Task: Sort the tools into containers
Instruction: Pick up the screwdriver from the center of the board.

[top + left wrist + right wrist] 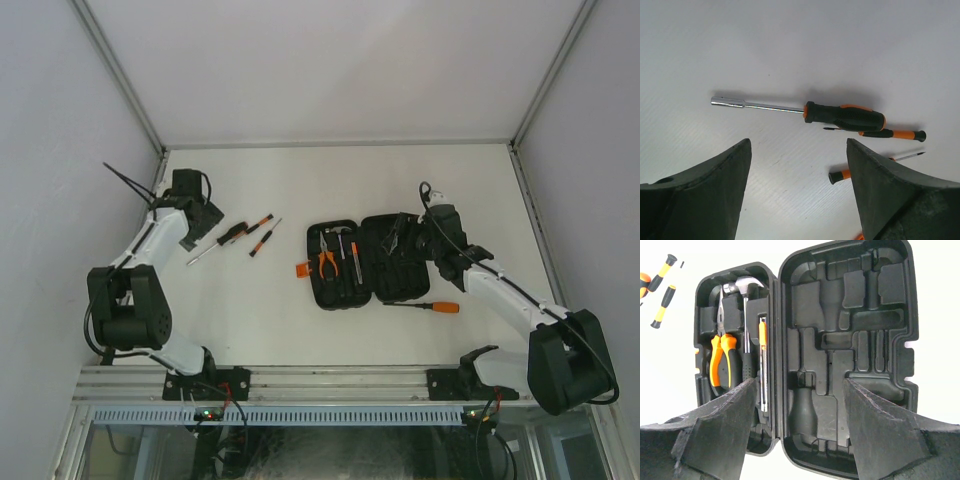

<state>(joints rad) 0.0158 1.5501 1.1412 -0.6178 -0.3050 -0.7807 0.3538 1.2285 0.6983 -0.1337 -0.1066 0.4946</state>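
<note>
Hovering with its jaws spread wide and holding nothing, the left gripper (797, 150) has the nut driver (845, 116) lying on the tabletop (790, 45) just ahead of it. The thin screwdrivers (892, 134) lie close beside the driver's handle, off toward the gripper's right finger. All look light and rigid. The driver's rubbery black-and-orange handle seems the best hold, being thick, grippy and probably near the balance point. The polished shaft would likely slip or roll. The thin ones are round and sit low, so they probably need a centred pinch across the handle. The right gripper (799, 390), equally spread and empty, hangs over the open case (850, 355). Its pliers (722, 355) and hammer (746, 340) sit in the half to that gripper's left.
</note>
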